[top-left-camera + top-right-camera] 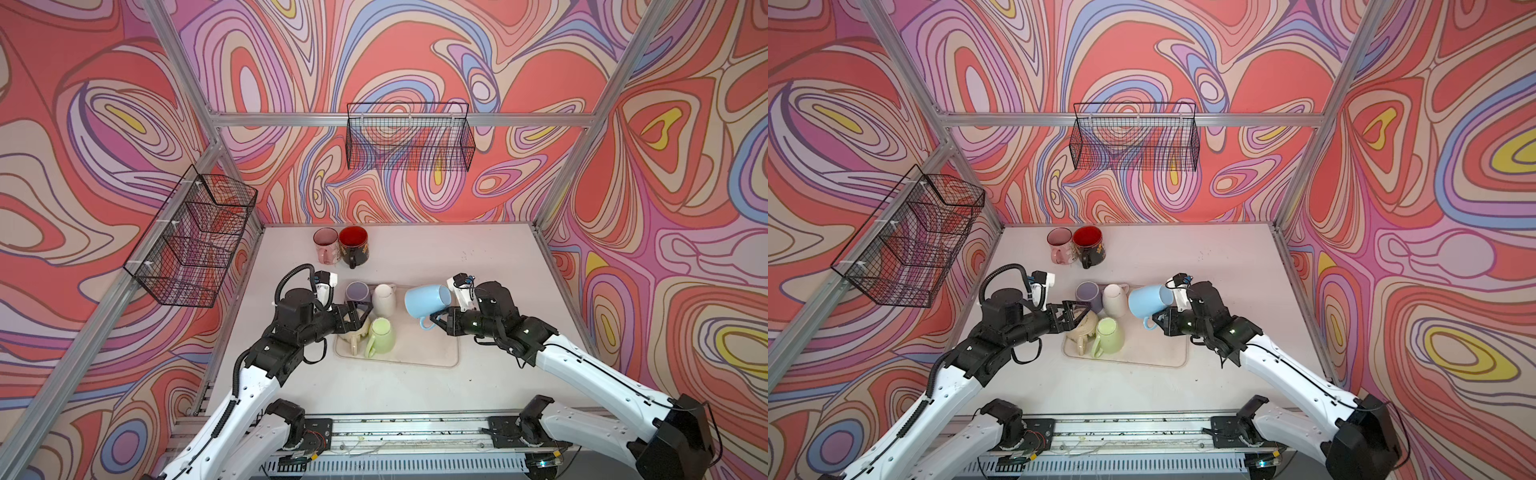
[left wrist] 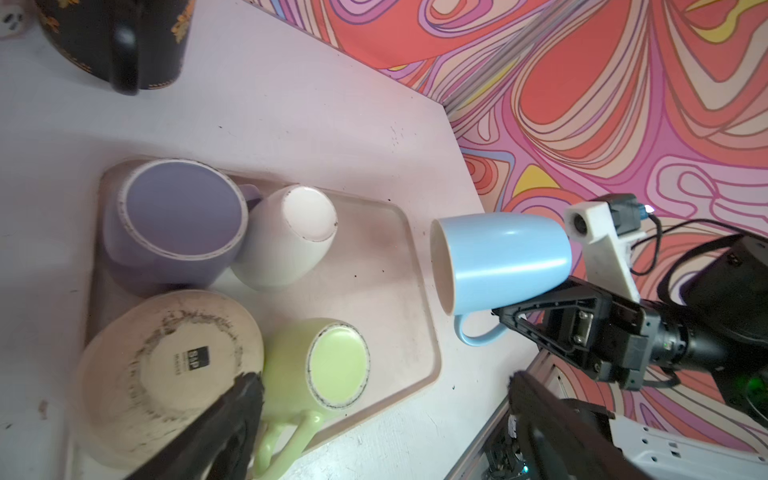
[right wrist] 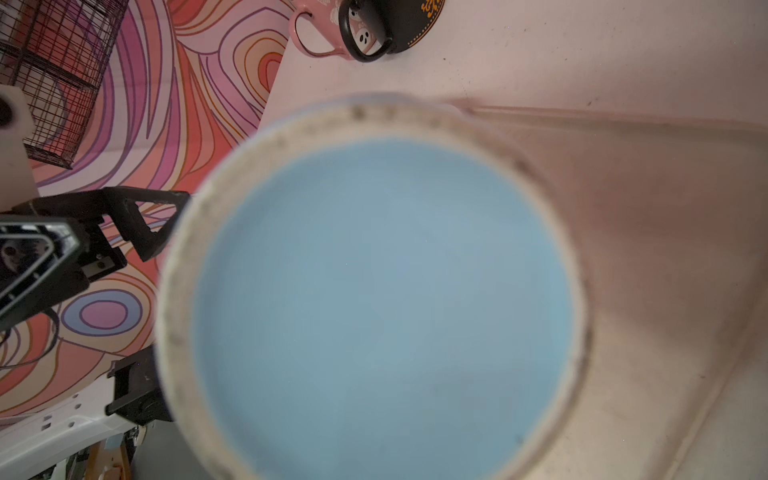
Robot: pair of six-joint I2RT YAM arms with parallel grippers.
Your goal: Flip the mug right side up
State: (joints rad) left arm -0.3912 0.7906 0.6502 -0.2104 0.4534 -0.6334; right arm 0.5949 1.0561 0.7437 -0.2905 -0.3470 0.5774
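Seven mugs in view. Blue mug (image 1: 427, 302) is in the air over the right part of the tray (image 1: 432, 353). It lies on its side, mouth toward the left arm, base filling the right wrist view, handle hanging down.

Right gripper (image 1: 437, 319) is clamped on it at the handle side; exact hold hidden.

Left gripper (image 1: 359, 313) has its jaws spread wide. It hangs high above the mugs on the tray, touching none.

On the tray's left part, packed close:
- cream mug, base up
- green mug (image 1: 381, 334), base up
- white mug (image 1: 384, 299), base up
- purple mug

Pink mug (image 1: 326, 245) and black mug (image 1: 353, 245) stand mouth up, side by side, at the back of the table (image 1: 478, 257).
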